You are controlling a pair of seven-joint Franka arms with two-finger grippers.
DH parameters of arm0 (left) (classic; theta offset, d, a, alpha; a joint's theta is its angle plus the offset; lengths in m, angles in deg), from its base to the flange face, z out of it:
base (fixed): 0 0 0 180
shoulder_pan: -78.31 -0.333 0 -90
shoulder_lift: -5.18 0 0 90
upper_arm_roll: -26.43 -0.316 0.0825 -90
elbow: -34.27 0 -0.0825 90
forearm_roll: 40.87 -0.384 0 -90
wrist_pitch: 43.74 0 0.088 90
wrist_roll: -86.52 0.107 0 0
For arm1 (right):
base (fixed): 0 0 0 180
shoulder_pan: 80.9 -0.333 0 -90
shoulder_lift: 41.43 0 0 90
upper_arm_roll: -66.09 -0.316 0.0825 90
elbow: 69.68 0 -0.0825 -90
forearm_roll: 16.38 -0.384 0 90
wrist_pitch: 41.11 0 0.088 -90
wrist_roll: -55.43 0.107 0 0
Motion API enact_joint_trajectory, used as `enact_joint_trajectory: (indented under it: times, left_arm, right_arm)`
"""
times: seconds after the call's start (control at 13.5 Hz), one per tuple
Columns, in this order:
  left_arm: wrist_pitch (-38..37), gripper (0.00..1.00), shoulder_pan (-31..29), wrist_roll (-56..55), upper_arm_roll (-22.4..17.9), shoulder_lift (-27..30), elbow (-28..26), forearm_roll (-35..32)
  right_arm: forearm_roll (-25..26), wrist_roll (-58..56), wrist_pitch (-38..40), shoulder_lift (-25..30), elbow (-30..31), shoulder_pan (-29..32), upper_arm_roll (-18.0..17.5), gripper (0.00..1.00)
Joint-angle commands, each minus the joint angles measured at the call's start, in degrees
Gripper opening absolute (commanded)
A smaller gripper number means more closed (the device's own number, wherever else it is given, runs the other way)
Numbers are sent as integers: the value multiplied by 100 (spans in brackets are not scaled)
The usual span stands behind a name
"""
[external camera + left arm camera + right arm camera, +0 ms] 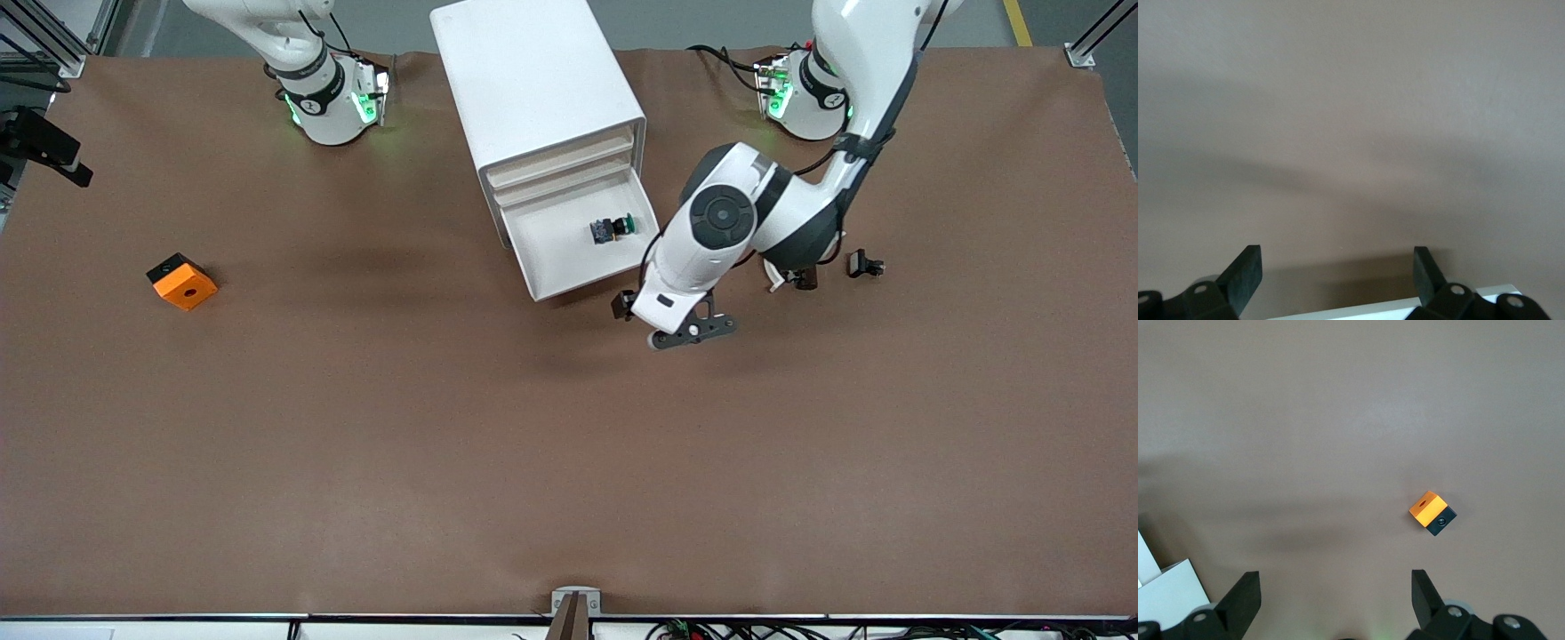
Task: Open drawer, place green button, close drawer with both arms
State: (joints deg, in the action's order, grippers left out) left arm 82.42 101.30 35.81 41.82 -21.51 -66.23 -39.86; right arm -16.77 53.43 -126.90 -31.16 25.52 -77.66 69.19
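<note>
The left end effector [689, 331] hangs low over the brown table [569, 462] just in front of the pulled-out drawer [578, 238], its fingers [1245, 273] spread and empty, which I judge puts it in place to push the drawer front home. The button [613, 228] already lies inside that drawer, the lowest in the white cabinet [533, 80], so only closing seems left. The right arm waits by its base, its end effector [1335, 603] spread wide over bare table, the orange block [181, 281] well apart.
</note>
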Motion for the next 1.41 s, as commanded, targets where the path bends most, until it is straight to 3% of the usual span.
enact_joint_trajectory:
  times: [0.0, 0.44, 1.33]
  left_arm:
    - [241, 100, 188, -324, -10, -274, 145, -127]
    - [506, 100, 671, -807, -28, -810, 215, -145]
    - [629, 100, 1243, -1818, -1, -1057, 207, -118]
  right_arm:
    - [-92, 6, 54, -16, -54, 63, -47, 100]
    - [-92, -11, 27, -7, -54, 46, -73, 100]
    - [-92, -73, -43, -7, -72, 63, -64, 100]
